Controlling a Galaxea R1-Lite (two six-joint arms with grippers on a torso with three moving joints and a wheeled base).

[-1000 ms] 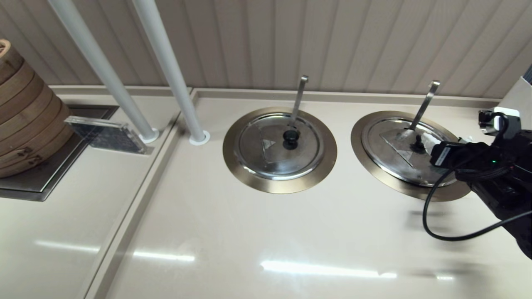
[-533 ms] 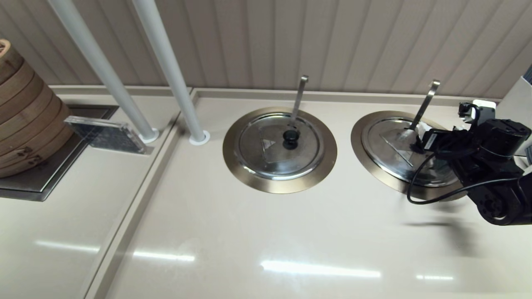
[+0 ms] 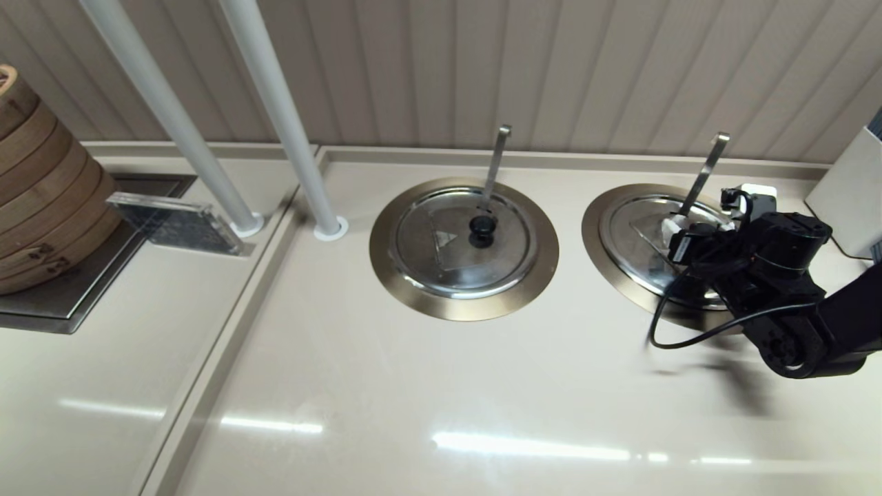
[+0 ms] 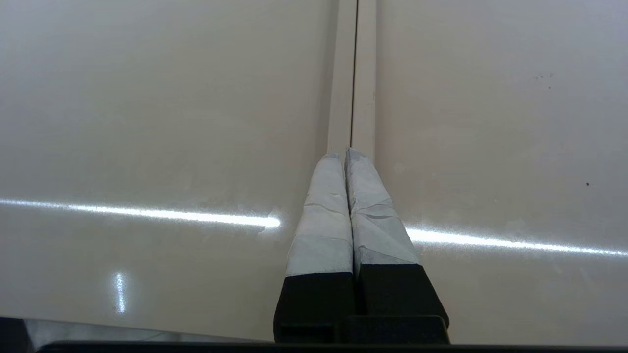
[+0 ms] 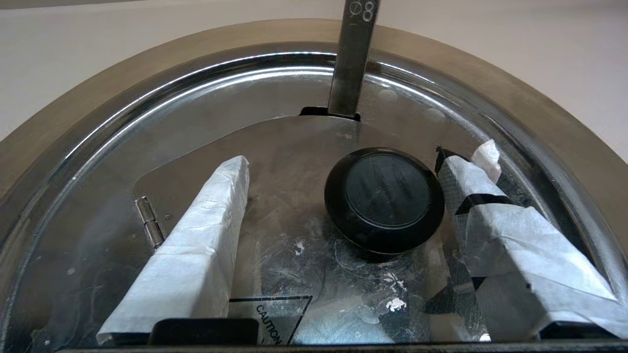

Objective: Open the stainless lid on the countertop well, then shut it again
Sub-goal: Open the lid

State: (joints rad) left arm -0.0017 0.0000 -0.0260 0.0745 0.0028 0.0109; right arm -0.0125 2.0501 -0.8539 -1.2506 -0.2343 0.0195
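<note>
Right wrist view: scratched stainless lid (image 5: 294, 264), black-knobbed.

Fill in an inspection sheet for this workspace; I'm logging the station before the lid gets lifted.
Surface: beige countertop, glossy, light streaks.
Job's things: stainless lid seated shut on the countertop well; a ladle handle sticks up through its slot; black knob free.
Clutter: second lidded well with its own ladle; bamboo steamers; clear block.
Grippers: right gripper open over the lid, fingers either side of the knob, not touching it; left gripper shut, parked over the counter seam.
Cables: black cable loops off the right arm.
Surroundings: ribbed wall panel, two white poles.
</note>
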